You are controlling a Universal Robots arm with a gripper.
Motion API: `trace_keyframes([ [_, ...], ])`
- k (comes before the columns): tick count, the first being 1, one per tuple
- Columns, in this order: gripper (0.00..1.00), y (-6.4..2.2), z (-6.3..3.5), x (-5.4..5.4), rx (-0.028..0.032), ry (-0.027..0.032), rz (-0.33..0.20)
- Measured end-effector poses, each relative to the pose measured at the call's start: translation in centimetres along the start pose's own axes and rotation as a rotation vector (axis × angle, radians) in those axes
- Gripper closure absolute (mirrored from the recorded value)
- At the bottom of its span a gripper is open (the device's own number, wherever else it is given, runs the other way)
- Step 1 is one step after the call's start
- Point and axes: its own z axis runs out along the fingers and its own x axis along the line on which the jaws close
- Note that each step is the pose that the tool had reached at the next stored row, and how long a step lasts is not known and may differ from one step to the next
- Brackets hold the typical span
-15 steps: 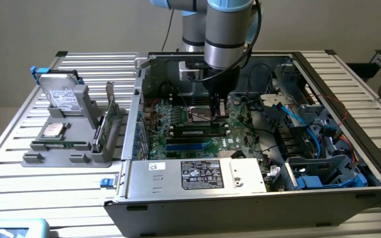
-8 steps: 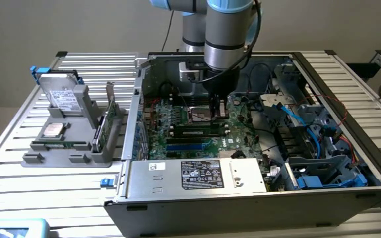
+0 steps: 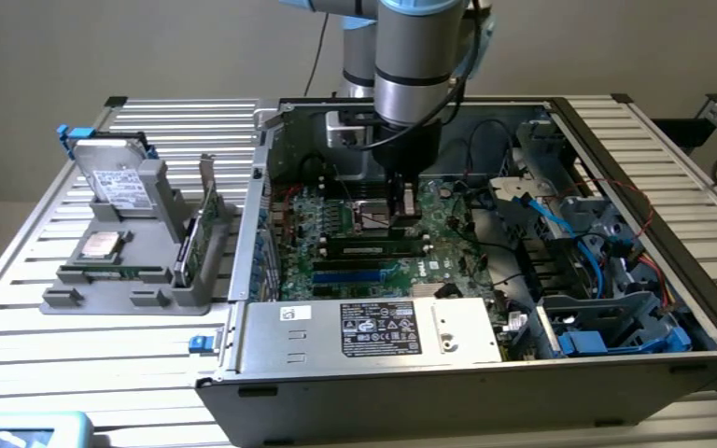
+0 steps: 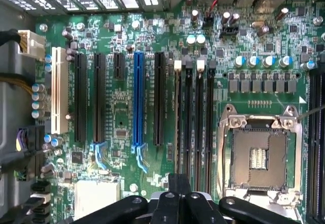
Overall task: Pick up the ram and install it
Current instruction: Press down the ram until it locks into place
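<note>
Nearest the case's front wall is a silver metal power-supply box (image 3: pixel 372 327) with a white label. Behind it the green motherboard (image 3: pixel 452 229) lies flat on the floor of the open grey computer case (image 3: pixel 458 392). The ram (image 3: pixel 373 250), a slim green-and-black stick, lies along one of the long black memory slots (image 4: pixel 209 122), between the power-supply box and the gripper. Can't tell if it is fully seated.

The black two-finger gripper (image 3: pixel 402 213) hangs from the grey arm (image 3: pixel 414 65), down inside the case, just beyond the ram. Its fingers are together with nothing seen clamped; contact with the ram can't be judged. In the wrist view the gripper (image 4: pixel 179 191) is above the board next to the open silver processor socket (image 4: pixel 259 158).

At the exterior view's left, on the slatted metal table (image 3: pixel 35 345), a grey plastic tray (image 3: pixel 122 299) holds an upright green expansion card (image 3: pixel 199 233), a square silver processor chip (image 3: pixel 97 246) and, at its far edge, a grey hard drive (image 3: pixel 119 182).
</note>
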Motion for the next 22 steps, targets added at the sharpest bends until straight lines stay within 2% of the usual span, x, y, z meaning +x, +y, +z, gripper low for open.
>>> trace_keyframes([
  [7, 0.89, 2.74, -0.03, 0.0, 0.0009, 0.0003, 0.0],
  [11, 0.89, 3.88, -0.01, 0.0, 0.0021, -0.0001, 0.0],
  [22, 0.89, 4.15, 0.46, -0.2, 0.0035, 0.0, 0.0],
])
